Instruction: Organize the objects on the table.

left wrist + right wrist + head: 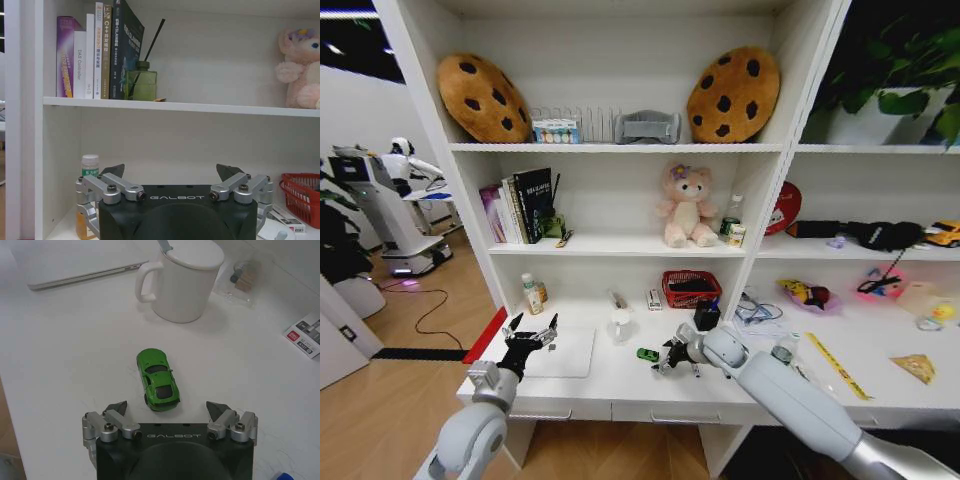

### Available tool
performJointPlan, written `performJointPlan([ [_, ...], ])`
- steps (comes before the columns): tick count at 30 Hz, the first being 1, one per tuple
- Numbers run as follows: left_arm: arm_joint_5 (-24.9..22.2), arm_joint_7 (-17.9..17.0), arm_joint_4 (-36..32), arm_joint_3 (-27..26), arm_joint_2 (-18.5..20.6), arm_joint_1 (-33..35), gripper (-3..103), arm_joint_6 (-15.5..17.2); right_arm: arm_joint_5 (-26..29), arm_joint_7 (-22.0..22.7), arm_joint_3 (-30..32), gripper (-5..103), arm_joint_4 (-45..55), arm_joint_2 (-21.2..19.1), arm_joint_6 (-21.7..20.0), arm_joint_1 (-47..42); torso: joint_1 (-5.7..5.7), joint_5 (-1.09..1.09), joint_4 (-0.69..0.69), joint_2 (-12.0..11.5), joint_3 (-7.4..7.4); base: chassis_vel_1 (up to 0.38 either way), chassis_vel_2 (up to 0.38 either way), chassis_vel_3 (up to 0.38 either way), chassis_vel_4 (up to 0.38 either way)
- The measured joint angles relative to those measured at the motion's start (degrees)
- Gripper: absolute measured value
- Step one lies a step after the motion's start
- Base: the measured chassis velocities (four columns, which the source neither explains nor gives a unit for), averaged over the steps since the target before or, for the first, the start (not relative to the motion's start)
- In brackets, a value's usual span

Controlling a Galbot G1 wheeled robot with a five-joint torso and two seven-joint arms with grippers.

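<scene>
Green toy car [158, 378] — glossy, right gripper [171, 410] spread

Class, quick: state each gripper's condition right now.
Left gripper: open, holding nothing, above the laptop.
Right gripper: open, empty, just short of the green toy car.

White desk [620, 385] under white shelving. Right gripper [670, 358], fingers spread, sits just at three o'clock of a green toy car [647, 354]. Left gripper [531, 332], also spread, hovers over a closed laptop [565, 352].
</scene>
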Motion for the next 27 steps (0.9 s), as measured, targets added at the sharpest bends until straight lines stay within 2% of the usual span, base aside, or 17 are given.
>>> performJointPlan([
  [6,0.0,0.0,0.0,0.0,0.0,0.0,100,0.0,0.5,0.04,-0.27,85,-1.04,1.0,1.19,0.31,0.0,-0.01,0.0,0.0,0.0,0.0,0.0,0.0,0.0],
  [11,0.0,0.0,0.0,0.0,0.0,0.0,100,0.0,1.63,1.0,-1.14,88,-2.15,2.37,2.68,1.08,0.0,0.0,0.01,0.0,0.0,0.0,0.0,0.0,0.0],
  [18,0.0,0.0,0.0,0.0,0.0,0.0,100,0.0,2.25,2.24,-1.62,90,-2.27,3.45,2.47,1.53,0.0,0.0,0.01,0.0,0.0,0.0,0.0,0.0,0.0],
  [26,0.0,0.0,0.0,0.0,0.0,0.0,100,0.0,2.51,2.5,-1.08,82,-3.01,3.69,2.29,1.39,0.0,0.0,0.01,0.0,0.0,0.0,0.0,0.0,0.0],
  [27,0.0,0.0,0.0,0.0,0.0,0.0,100,0.0,3.21,2.7,-0.91,78,-3.28,3.77,2.25,1.33,0.0,0.0,0.0,0.0,0.0,0.0,0.0,0.0,0.0],
])
